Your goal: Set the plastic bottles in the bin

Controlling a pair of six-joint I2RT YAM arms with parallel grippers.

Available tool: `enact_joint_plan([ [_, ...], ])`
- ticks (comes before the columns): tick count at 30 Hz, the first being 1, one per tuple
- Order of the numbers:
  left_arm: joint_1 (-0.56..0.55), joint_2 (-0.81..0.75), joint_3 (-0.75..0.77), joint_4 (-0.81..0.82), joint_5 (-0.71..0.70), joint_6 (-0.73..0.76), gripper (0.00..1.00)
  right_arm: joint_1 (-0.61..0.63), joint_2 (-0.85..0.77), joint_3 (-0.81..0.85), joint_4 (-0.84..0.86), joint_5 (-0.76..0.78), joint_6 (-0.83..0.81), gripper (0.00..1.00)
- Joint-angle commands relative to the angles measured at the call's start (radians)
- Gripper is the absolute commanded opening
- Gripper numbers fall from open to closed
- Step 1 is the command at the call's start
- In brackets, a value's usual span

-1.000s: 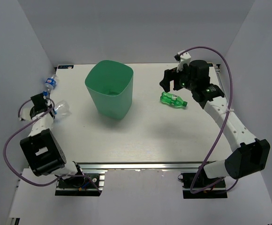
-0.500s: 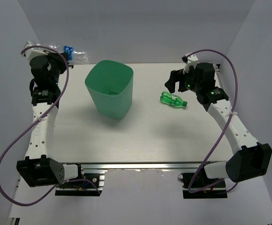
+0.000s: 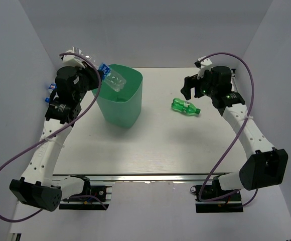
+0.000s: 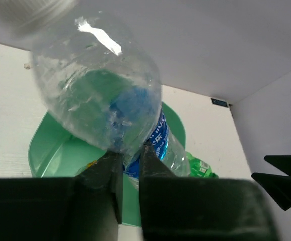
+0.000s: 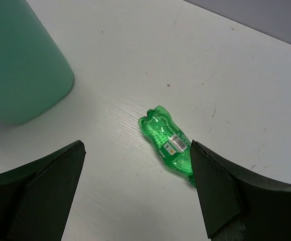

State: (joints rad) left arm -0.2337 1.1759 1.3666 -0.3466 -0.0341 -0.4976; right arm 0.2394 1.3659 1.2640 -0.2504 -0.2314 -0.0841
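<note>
Bin (image 3: 116, 100): we see it upright on the tabletop (image 3: 150, 145), near the far edge, left of centre.
Left tool (image 4: 130, 154): we've got it clamped tight on the clear bottle (image 3: 113, 80), which hangs tilted over the Bin's far-left rim.
Green bottle (image 3: 185, 106): on its side toward the far right corner, well apart from the Bin.
Right tool (image 5: 136, 144): spread wide, gripping nothing, and we find it hovering well above the Green bottle.

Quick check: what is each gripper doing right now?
Left gripper: closed on the clear bottle, above the bin.
Right gripper: open, empty, over the green bottle.
</note>
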Motion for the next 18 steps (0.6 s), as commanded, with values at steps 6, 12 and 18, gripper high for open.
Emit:
enact_joint_plan([
  [6,-0.073,0.059,0.012,-0.040,-0.043,0.094,0.96,-0.046,0.146,0.104,-0.026,-0.097,-0.245,0.89],
  [12,-0.073,0.120,0.130,-0.081,-0.075,0.117,0.98,-0.064,0.257,0.148,-0.149,-0.178,-0.506,0.89],
  [18,-0.073,0.220,0.302,-0.138,-0.188,0.129,0.98,-0.068,0.360,0.210,-0.286,-0.142,-0.657,0.89],
])
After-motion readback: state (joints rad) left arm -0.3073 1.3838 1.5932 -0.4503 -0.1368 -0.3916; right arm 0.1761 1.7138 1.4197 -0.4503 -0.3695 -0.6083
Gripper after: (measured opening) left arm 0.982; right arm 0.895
